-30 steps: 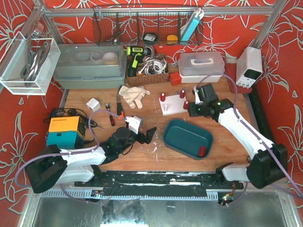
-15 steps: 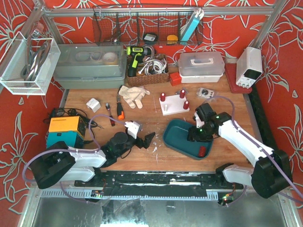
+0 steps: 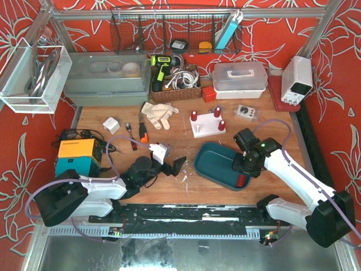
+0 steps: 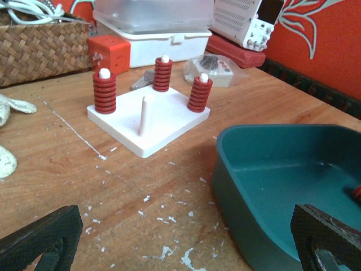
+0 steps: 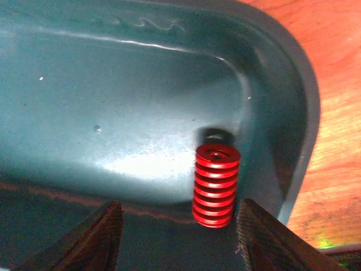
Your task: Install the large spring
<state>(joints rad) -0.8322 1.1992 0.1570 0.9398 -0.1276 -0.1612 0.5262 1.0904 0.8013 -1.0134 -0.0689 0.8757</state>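
A large red spring point(image 5: 215, 184) lies in the near right corner of the teal tray point(image 5: 113, 84); it also shows in the top view point(image 3: 240, 182). My right gripper point(image 5: 179, 205) is open and above the tray. The spring lies below its fingertips, nearer the right finger point(image 5: 265, 237), apart from both. From above, the right gripper point(image 3: 241, 165) is over the tray's point(image 3: 211, 155) right end. The white peg board point(image 4: 169, 116) holds three red springs and one bare peg point(image 4: 145, 114). My left gripper point(image 4: 183, 226) is open and empty, low over the table left of the tray, as the top view point(image 3: 174, 166) shows.
The peg board point(image 3: 206, 125) sits behind the tray. A wicker basket point(image 3: 175, 84), a white lidded box point(image 3: 240, 79), a power supply point(image 3: 297, 79), gloves point(image 3: 158, 113) and small tools point(image 3: 141, 132) lie toward the back. An orange and teal device point(image 3: 78, 157) stands at the left.
My right arm has swung from beside the peg board down to the tray and now hovers near the loose spring. The left arm has barely moved.
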